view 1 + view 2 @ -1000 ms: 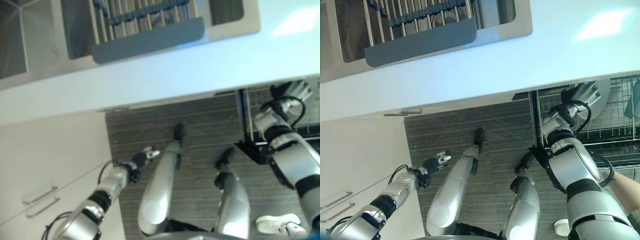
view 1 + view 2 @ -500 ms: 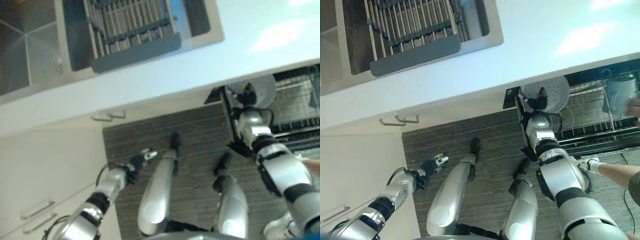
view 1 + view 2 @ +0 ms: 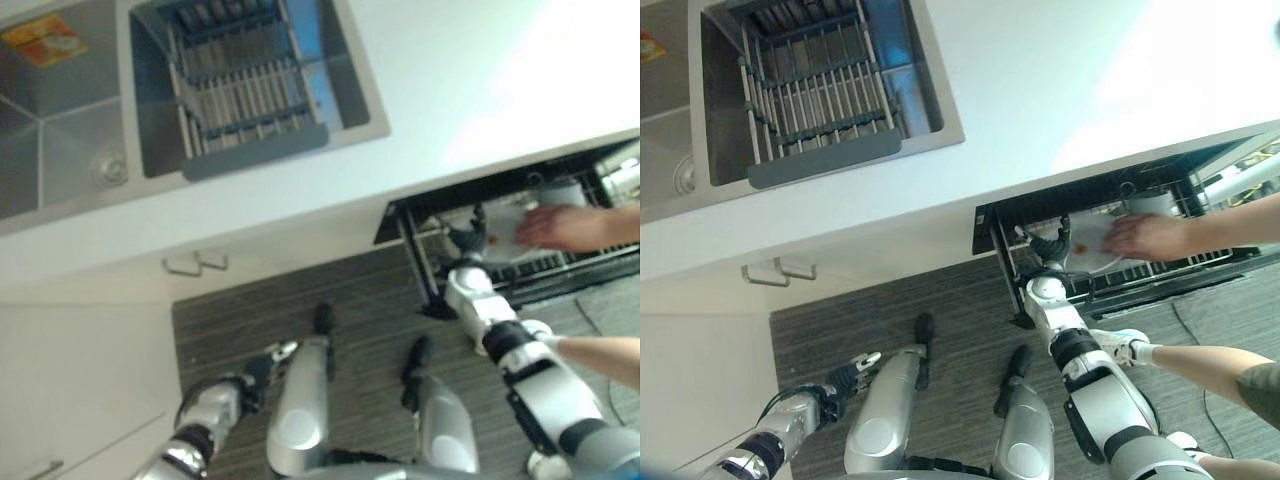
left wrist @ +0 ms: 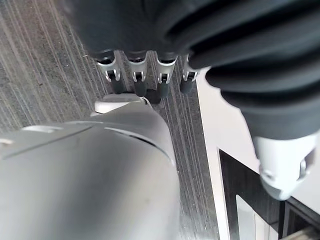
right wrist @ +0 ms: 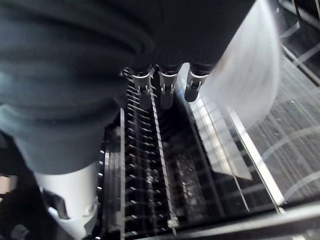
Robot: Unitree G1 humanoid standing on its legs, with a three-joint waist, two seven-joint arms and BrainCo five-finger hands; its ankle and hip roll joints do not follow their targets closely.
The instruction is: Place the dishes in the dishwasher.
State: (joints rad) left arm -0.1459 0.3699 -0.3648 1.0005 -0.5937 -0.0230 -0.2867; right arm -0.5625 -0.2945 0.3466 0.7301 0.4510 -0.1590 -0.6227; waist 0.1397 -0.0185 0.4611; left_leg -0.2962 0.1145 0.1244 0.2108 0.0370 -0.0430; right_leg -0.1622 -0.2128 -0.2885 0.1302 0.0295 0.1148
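Right hand [image 3: 1052, 247] reaching into the open dishwasher [image 3: 1110, 290] under the countertop edge, fingers straight beside a white plate [image 3: 1092, 243] standing over the rack [image 5: 150, 165], not curled round it. Plate also touched by a person's hand [image 3: 1148, 236], probably steadying it for slotting. Left hand [image 3: 852, 371] low by the floor, fingers relaxed, holding nothing. Sink drainer [image 3: 810, 85] apparently bare.

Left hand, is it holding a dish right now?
No, the left hand hangs over the floor with straight fingers and nothing in them.
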